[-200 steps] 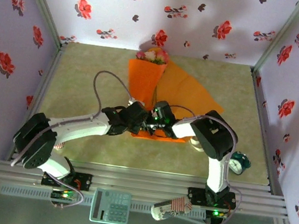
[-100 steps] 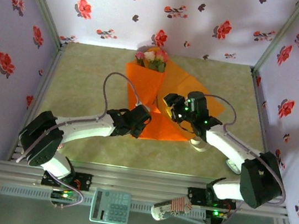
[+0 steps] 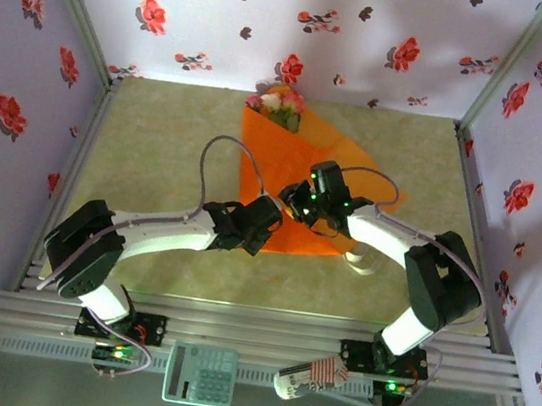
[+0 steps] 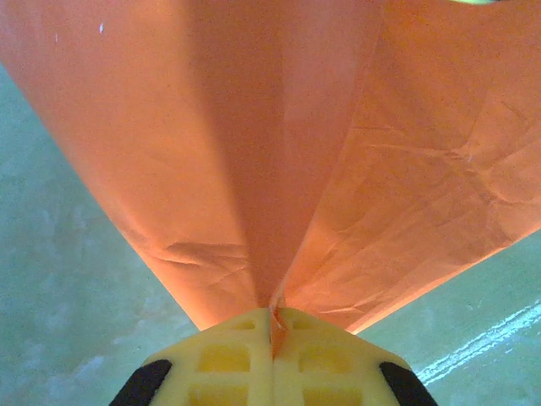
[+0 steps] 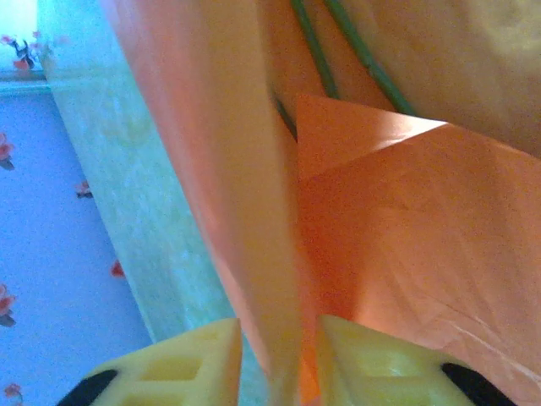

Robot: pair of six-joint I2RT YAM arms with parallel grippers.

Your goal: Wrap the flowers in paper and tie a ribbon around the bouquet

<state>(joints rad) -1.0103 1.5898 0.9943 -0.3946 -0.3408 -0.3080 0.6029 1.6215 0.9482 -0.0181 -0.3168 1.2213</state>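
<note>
The big bright orange sheet of thin paper (image 3: pixel 276 163) lies mid-table, with small pink and cream roses (image 3: pixel 281 103) at twelve o'clock. The left gripper (image 4: pixel 272 320) pinches the six o'clock corner tight. The right gripper (image 5: pixel 281 331) is closing on a fold, probably to wrap the stems.

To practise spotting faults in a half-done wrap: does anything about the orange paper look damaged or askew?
No tear shows. The paper is creased and wrinkled just beyond where the left gripper pinches it in shut jaws. From above, one flap is spread out to the right of the flowers, not yet wrapped round them.
</note>
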